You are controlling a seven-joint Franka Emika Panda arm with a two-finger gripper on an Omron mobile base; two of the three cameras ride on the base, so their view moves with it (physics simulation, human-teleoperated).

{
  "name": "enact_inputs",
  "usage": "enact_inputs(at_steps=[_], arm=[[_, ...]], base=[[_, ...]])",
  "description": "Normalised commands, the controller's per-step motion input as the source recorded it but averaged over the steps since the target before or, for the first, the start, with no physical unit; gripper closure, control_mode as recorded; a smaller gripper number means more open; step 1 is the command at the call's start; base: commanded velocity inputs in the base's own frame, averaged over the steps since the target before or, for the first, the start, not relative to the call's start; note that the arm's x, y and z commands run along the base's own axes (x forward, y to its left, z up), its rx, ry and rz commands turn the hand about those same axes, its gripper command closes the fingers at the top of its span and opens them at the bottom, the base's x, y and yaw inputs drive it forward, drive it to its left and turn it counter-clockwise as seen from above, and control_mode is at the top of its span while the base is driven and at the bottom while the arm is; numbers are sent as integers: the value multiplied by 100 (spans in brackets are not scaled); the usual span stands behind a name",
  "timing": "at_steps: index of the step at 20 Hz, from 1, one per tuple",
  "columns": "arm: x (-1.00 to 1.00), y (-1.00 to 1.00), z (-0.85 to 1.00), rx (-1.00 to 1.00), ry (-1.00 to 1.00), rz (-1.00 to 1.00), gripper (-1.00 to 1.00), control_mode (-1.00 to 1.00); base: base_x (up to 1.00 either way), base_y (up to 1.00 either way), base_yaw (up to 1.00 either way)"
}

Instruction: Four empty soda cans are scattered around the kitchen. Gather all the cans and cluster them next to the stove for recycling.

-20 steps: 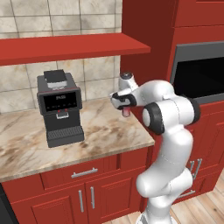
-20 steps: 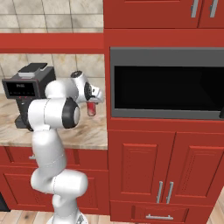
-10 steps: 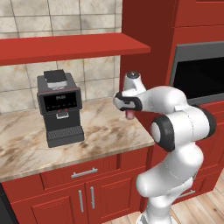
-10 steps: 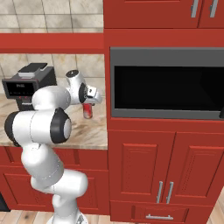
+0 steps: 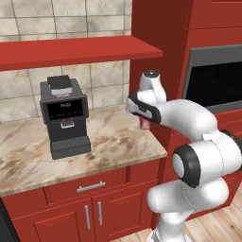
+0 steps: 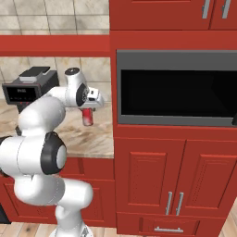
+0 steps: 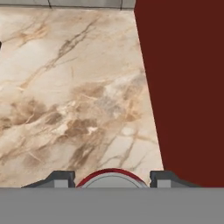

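The claw [image 6: 87, 111] is pinching a red can [image 6: 87, 116] and holding it above the desk [image 5: 108, 142]. I'm guessing carrying it to the stove and the other cans are remaining.

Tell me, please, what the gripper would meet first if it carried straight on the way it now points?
The gripper, shut on the red can, points down at the marble counter. Going straight on, the can's bottom would probably meet the bare counter first, close beside the red cabinet wall; the height above it is hard to judge.

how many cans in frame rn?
1: a red can held between the fingers, above the counter beside the coffee machine. Others may be out of frame.
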Motion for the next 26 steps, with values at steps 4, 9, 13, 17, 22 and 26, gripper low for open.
enact_inputs(at_steps=[4, 9, 13, 17, 22, 26], arm=[[-74, 7, 28, 1, 1, 8, 100, -100], [-81, 14, 17, 0, 0, 8, 100, -100], [-79, 10, 28, 0, 0, 9, 100, -100], [-78, 10, 15, 1, 0, 10, 100, -100], [-72, 5, 37, 5, 0, 10, 100, -100], [-71, 3, 38, 8, 1, 10, 100, -100]], base=[[0, 0, 0], [0, 0, 0], [0, 0, 0], [0, 0, 0], [0, 0, 0], [0, 0, 0]])
